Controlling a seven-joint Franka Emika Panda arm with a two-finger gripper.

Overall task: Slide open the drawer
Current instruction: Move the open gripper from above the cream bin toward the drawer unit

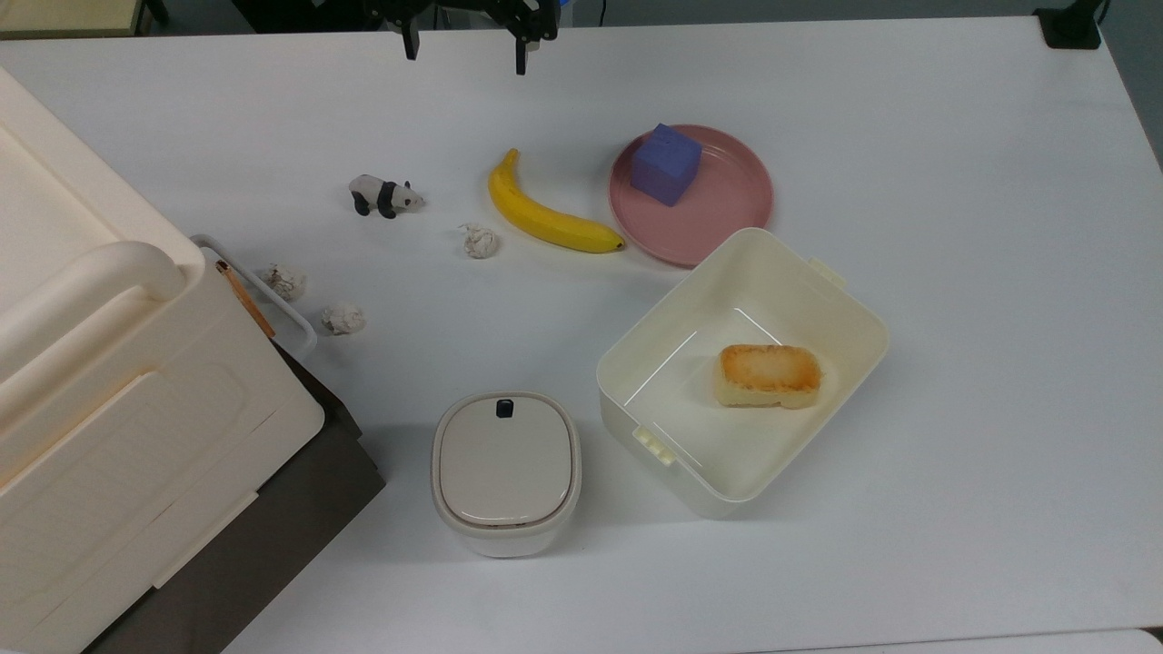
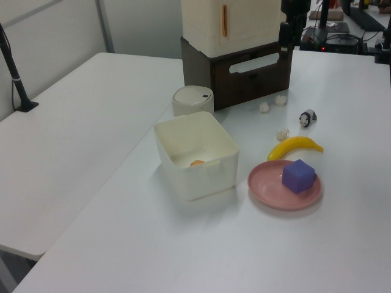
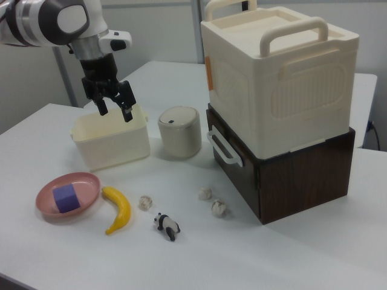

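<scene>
The drawer has a dark brown front with a white loop handle. It sits flush in the dark brown cabinet, under a big cream box. The handle shows at the top view's left, and the drawer front with its handle shows at the back of the left view. My gripper hangs open and empty in the air, well off toward the right view's left from the handle. In the top view the gripper is at the table's upper edge.
A big cream box with handles sits on the cabinet. On the table are a lidded pot, a cream bin holding a bread-like piece, a pink plate with a purple cube, a banana, a toy panda and three paper balls.
</scene>
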